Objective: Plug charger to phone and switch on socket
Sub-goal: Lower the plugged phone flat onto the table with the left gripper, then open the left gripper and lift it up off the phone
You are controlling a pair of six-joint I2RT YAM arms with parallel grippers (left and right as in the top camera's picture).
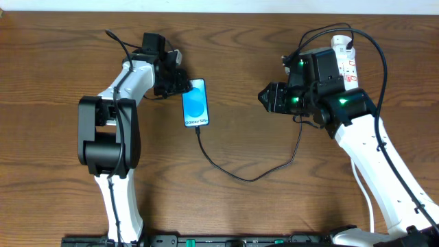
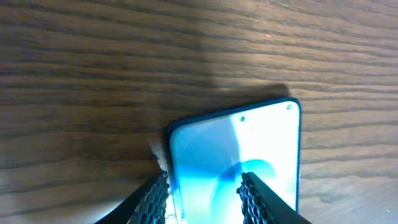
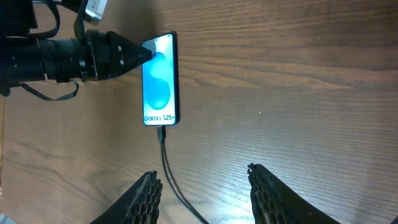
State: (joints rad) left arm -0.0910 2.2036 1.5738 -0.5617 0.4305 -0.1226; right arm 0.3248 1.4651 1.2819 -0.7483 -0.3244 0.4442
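Phone (image 1: 195, 103) flat on surface (image 1: 274, 219), centre-left, charger (image 1: 240, 175) apparently seated at its lower end. Slick glass, rigid; hold by long edges. Left gripper (image 2: 202, 190) spread over its top corner; right gripper (image 3: 202, 177) spread, empty. Socket (image 1: 348, 65) upper right, likely light, may skid.

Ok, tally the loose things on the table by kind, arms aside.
Phone: 1
Black charger cable: 1
White power strip: 1
Total: 3
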